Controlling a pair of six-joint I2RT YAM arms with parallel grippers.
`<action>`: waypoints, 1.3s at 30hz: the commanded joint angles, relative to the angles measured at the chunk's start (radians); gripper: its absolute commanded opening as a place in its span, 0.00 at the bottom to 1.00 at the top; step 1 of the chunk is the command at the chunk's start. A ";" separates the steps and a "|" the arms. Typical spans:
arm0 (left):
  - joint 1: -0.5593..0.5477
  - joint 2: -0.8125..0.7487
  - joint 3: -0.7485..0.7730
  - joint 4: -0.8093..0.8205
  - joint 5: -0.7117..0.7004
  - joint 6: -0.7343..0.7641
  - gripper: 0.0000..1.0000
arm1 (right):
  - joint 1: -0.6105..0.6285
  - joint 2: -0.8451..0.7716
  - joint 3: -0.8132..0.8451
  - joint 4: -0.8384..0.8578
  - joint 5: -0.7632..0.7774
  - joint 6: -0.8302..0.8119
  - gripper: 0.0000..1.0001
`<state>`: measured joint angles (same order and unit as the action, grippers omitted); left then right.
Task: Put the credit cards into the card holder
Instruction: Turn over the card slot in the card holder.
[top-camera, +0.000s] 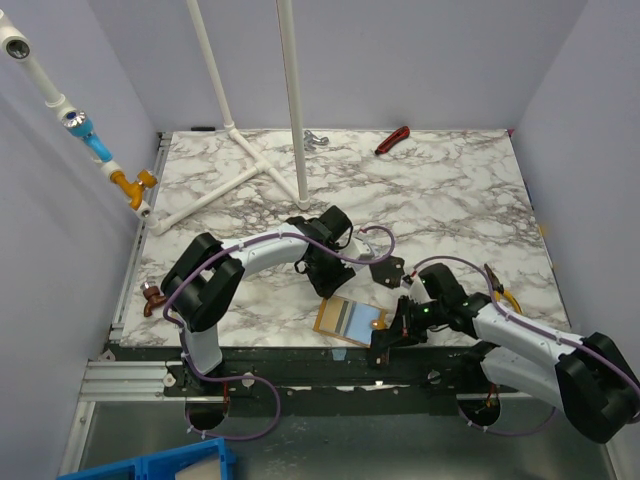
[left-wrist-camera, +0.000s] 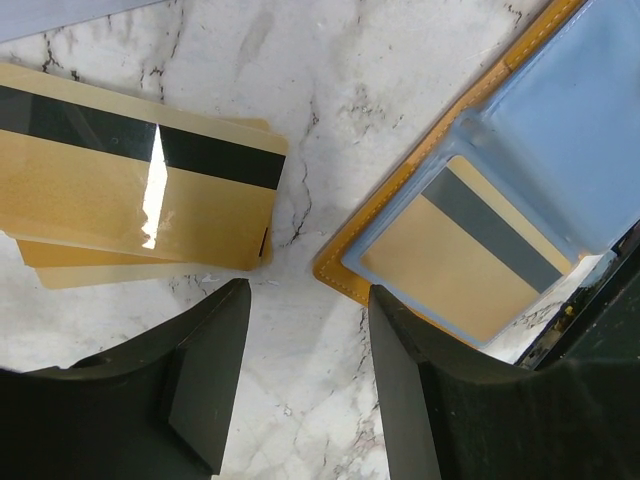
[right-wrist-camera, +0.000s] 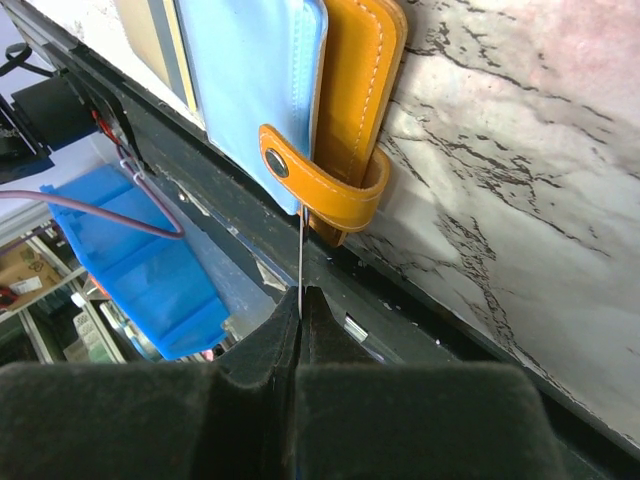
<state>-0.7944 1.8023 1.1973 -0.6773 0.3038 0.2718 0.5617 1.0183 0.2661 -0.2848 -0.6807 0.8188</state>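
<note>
Left wrist view: left gripper (left-wrist-camera: 308, 330) half open, empty, between gold cards (left-wrist-camera: 130, 180) and card holder (left-wrist-camera: 510, 190); right gripper (right-wrist-camera: 300, 310) pinches a thin sheet

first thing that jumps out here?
The open card holder, tan leather with pale blue pockets, lies at the table's near edge with one gold-tan striped card already in a pocket. Beside it on the marble, a stack of gold-tan cards lies loose, the left gripper open above the gap between. The right gripper is shut on a thin edge by the holder's snap strap.
</note>
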 joint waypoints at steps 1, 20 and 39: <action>-0.005 0.005 -0.007 0.013 -0.019 0.020 0.52 | 0.006 -0.021 -0.005 0.008 0.010 0.003 0.01; -0.005 0.007 -0.001 0.012 -0.018 0.020 0.50 | 0.006 -0.073 0.033 -0.061 0.000 -0.029 0.01; -0.005 -0.001 0.001 0.007 -0.005 0.024 0.48 | 0.006 -0.052 0.144 -0.125 0.064 -0.094 0.01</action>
<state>-0.7944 1.8023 1.1973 -0.6758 0.3012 0.2787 0.5621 0.9585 0.3786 -0.3721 -0.6598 0.7509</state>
